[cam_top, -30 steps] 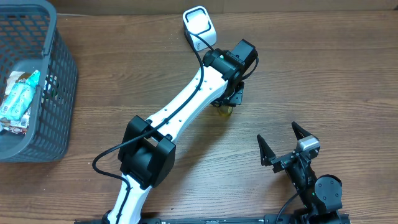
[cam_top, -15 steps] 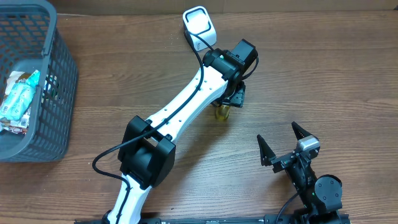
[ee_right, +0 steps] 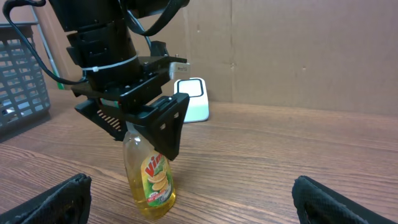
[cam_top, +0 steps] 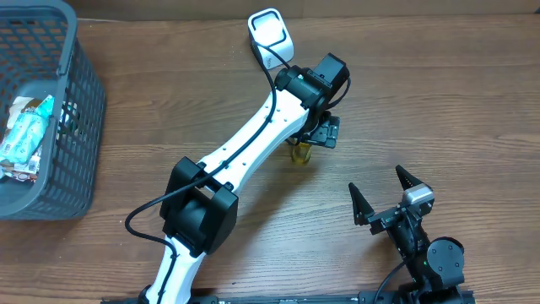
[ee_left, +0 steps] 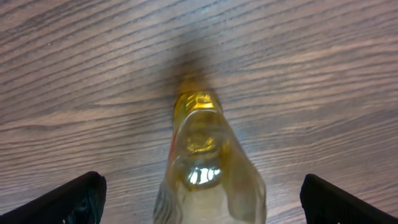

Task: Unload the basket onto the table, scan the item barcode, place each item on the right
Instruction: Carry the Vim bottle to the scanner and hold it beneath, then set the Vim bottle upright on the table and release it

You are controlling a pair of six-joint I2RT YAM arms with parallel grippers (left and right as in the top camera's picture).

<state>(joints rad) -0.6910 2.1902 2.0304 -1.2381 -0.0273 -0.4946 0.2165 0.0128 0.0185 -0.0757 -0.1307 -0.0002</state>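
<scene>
Overhead view, from the left: a grey basket (cam_top: 89,127) with a few packets (cam_top: 25,135) sits at the tabletop's (cam_top: 439,101) left edge, well apart from the work. The left arm reaches diagonally toward the middle, where the white scanner (cam_top: 272,32) lies near the far edge. Well away from it, on the near side, the yellow bottle (cam_top: 301,154) stands upright on its own base. The left tool (cam_top: 319,135) hangs over the bottle with its jaws spread wide, one on each side of the neck. The left wrist view shows clear wood between each finger and the bottle, so nothing is gripped. At the lower right, the right tool (cam_top: 377,180) is parked with its jaws also wide apart and empty.

I take the step in hand to be releasing the bottle and pulling away. To do that well, the left tool should keep its jaws wide of the bottle's shoulder and the slim cap. It should then lift straight up until it clears the bottle. No barcode shows; only the front label faces the right wrist view, so the code is probably on the far side.

There is open wood to the right of the bottle and toward the near edge. The scanner and the far edge lie on the other side.
</scene>
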